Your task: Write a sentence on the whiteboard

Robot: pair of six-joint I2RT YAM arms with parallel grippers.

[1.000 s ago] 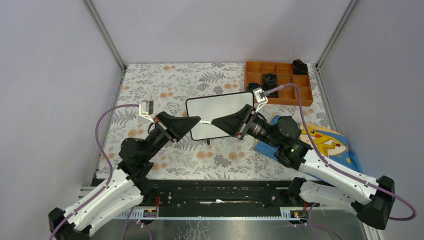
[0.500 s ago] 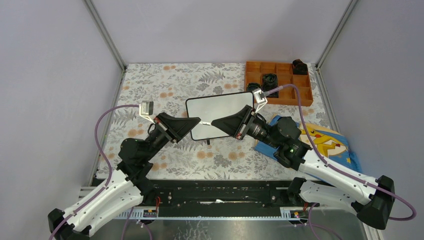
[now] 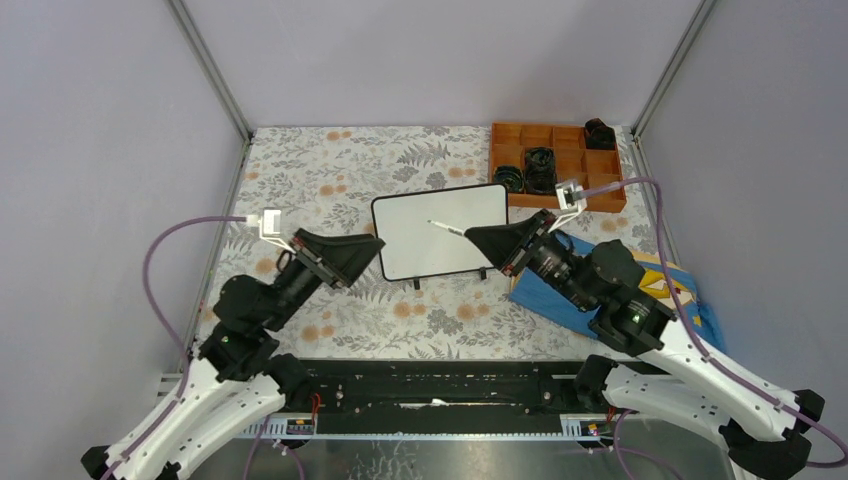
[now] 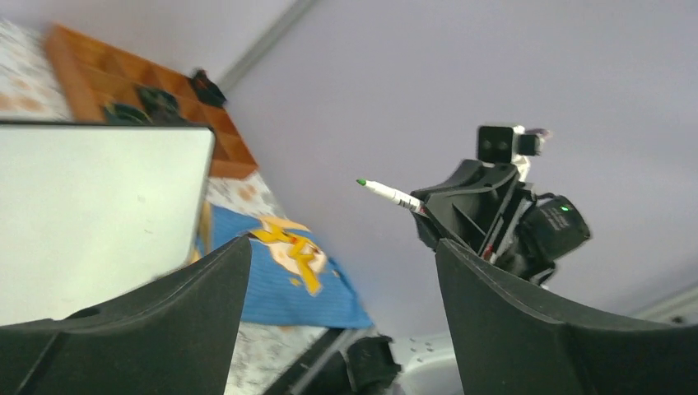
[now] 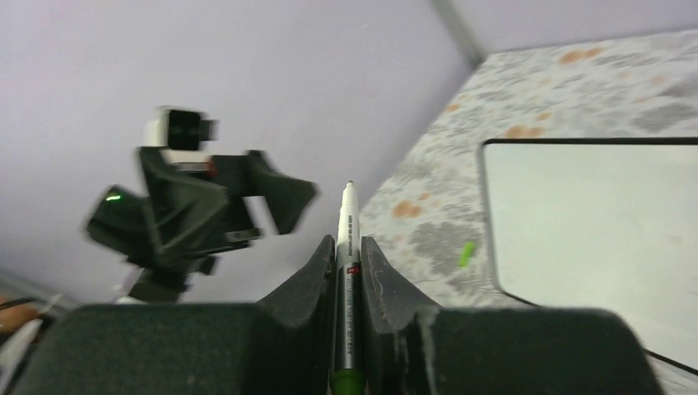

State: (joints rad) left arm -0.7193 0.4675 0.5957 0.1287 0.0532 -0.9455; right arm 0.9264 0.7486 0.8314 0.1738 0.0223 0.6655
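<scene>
Since the whiteboard (image 3: pixel 440 232) rests on small feet at the middle of the desk (image 3: pixel 330 170) and is gripped by nothing, it could be pushed back or tipped once the marker (image 3: pixel 445 227) is pressed on it. The left arm (image 3: pixel 250 305) is held just beside the whiteboard's left edge with its jaws spread wide and empty, so no bracing is given. The marker is clenched by its rear part in the jaws of the right arm (image 3: pixel 600 290), with the green tip projecting over the whiteboard's middle. Whether the tip touches the surface cannot be told. With so long a free end, the marker could be levered askew or slid back in the jaws, and the strokes would be left faint or crooked. No sentence is seen on the white face, so the writing is judged not yet begun.

One whiteboard, one marker and two arms are counted. One blue cloth (image 4: pixel 272 300) is counted to the right of the whiteboard. One orange tray (image 3: pixel 520 126) is counted behind the whiteboard's right corner, with at least three dark items (image 3: pixel 540 160) in it.
</scene>
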